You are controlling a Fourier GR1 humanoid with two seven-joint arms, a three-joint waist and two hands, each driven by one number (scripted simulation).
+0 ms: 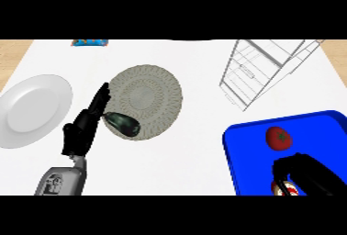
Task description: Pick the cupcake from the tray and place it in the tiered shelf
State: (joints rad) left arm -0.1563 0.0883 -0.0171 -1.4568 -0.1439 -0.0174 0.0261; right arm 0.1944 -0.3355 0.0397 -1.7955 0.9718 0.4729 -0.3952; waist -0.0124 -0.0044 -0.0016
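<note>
The left hand (85,126) rests open beside a woven plate (150,98). On the blue tray (237,151), the right hand (305,176) curls over the cupcake (283,188); a tomato (278,138) just beyond could get knocked during lifting toward the distant tiered shelf (261,69).

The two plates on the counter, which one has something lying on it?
The grey patterned plate, right of the left hand. A dark avocado lies on its near edge. The plain white plate at the far left holds nothing.

Blue tray (238,151), red tomato (278,138), white plate (34,110), grey woven-patterned plate (150,92), black hands.
</note>
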